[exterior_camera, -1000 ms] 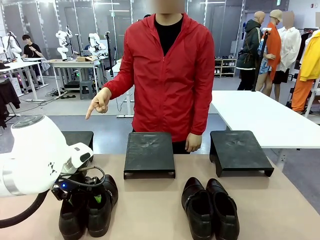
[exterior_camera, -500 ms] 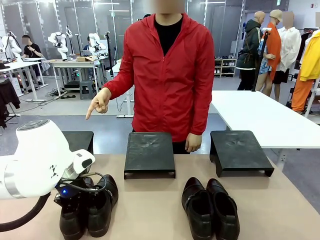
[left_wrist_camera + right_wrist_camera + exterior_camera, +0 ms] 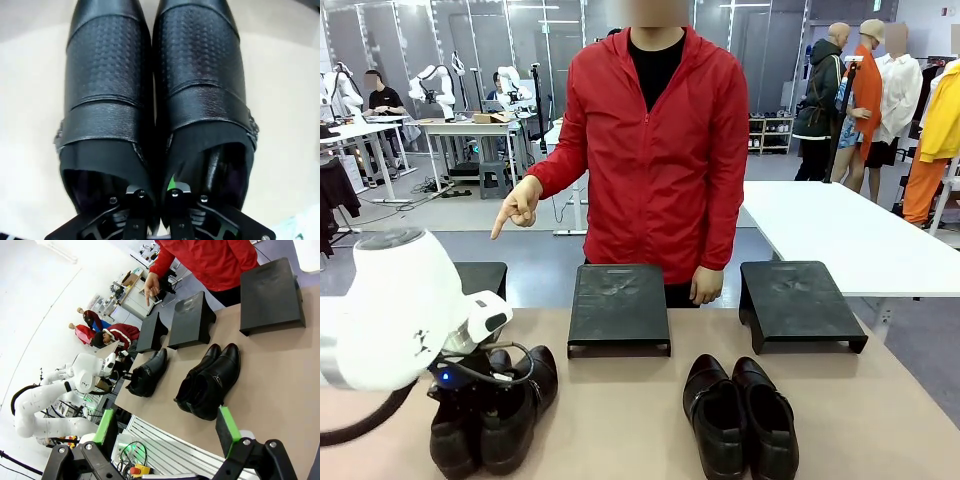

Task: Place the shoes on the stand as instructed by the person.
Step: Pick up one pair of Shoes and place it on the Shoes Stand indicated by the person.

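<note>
Just in front of the left stand (image 3: 485, 276), toward which the person's hand (image 3: 520, 206) seems to point, the left gripper (image 3: 155, 193) pinches the strap shoes (image 3: 200, 90) by their inner walls, so lift level, squeeze firmly, and clear the stand's edge.

The beige table (image 3: 620, 410) carries three low black stands in a row along its far edge: the left stand (image 3: 480, 275), the middle stand (image 3: 618, 305) and the right stand (image 3: 798, 300). Nearer, the right pair of shoes (image 3: 738, 415) lies side by side, toes toward the stands. The left pair of shoes (image 3: 495, 410) sits before the left stand; whether its soles touch the table is unclear.
</note>
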{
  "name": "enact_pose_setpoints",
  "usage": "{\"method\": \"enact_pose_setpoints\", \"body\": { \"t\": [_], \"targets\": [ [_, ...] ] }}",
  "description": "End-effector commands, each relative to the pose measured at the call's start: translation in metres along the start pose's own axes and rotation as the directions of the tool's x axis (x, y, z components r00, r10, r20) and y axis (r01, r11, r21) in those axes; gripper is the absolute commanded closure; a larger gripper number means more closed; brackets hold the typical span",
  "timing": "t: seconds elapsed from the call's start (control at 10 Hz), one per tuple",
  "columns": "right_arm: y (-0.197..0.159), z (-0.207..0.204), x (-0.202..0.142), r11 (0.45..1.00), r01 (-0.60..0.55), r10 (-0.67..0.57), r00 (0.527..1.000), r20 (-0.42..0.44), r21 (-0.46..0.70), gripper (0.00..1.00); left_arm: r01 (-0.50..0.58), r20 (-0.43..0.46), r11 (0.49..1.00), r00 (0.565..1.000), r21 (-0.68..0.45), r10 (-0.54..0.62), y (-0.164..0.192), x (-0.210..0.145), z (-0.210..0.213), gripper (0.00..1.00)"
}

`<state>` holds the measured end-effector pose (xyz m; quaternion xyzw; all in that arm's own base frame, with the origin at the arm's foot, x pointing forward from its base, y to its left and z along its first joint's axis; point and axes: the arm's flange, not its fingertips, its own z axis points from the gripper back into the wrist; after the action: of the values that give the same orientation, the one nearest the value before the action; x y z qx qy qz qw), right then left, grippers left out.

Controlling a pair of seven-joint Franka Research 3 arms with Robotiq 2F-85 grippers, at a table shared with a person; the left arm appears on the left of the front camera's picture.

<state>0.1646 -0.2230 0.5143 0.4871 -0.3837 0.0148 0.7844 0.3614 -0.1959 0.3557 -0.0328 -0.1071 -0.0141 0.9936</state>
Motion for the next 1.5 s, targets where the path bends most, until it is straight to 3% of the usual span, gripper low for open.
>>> {"method": "enact_pose_setpoints", "body": {
  "t": [0.0,0.3,0.6,0.8,0.9,1.0,1.4],
  "targets": [
    [0.000,0.001,0.000,1.000,-0.021,0.020,1.000,0.013,0.006,0.00,0.040,0.063,0.995,0.997,0.087,-0.045,-0.013,0.020,0.055,1.00],
    [0.000,0.001,0.000,1.000,-0.021,0.020,1.000,0.013,0.006,0.00,0.043,0.057,0.998,0.997,0.040,-0.045,-0.002,0.041,0.133,1.00],
    [0.000,0.001,0.000,1.000,-0.021,0.020,1.000,0.013,0.006,0.00,0.034,0.062,0.999,0.997,0.038,-0.036,0.043,0.052,0.177,0.99],
    [0.000,0.001,0.000,1.000,-0.021,0.020,1.000,0.013,0.006,0.00,0.051,0.092,0.999,0.994,0.012,-0.052,0.064,0.055,0.187,0.99],
    [0.000,0.001,0.000,1.000,-0.021,0.020,1.000,0.013,0.006,0.00,0.110,0.127,0.994,0.986,-0.029,-0.106,0.068,0.055,0.189,0.99],
    [0.000,0.001,0.000,1.000,-0.021,0.020,1.000,0.013,0.006,0.00,0.019,0.070,1.000,0.997,0.008,-0.019,0.061,0.055,0.178,0.99],
    [0.000,0.001,0.000,1.000,-0.021,0.020,1.000,0.013,0.006,0.00,0.019,0.070,1.000,0.997,0.008,-0.019,0.061,0.055,0.178,0.99]
  ]
}}
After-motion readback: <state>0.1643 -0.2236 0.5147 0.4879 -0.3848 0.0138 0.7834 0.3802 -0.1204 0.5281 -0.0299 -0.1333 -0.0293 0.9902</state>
